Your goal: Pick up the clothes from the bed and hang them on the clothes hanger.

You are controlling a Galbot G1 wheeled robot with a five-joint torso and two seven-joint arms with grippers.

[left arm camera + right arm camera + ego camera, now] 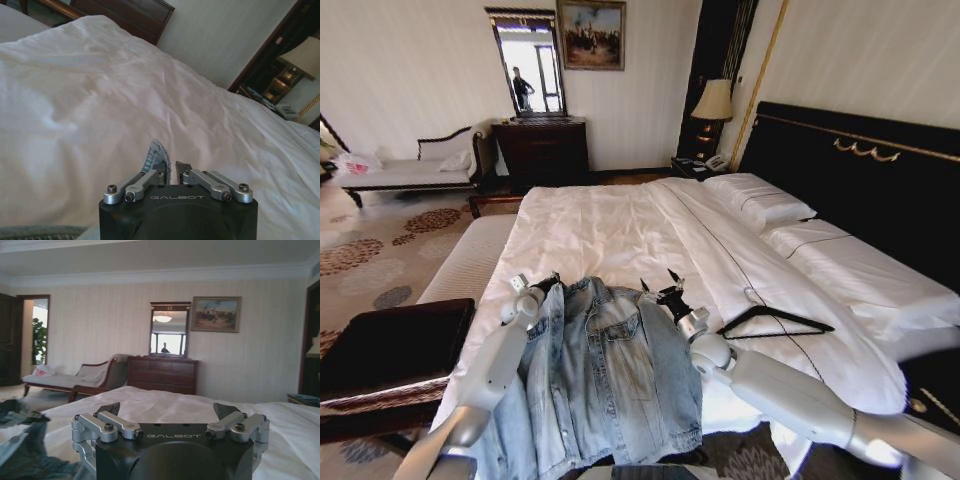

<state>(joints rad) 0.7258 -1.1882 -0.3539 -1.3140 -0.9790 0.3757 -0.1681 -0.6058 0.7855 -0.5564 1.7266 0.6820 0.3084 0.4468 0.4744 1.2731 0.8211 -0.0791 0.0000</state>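
The collar of the denim jacket [605, 375], spread at the foot of the bed [610, 235], is pinched by the left gripper [542, 285], the right gripper [660, 287] is held wide and empty by a shoulder, and the clothes hanger [775, 322] is seen further right on the sheet.

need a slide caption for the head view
Left end effector pinches the denim jacket on the white bed; open right end effector beside the black hanger.
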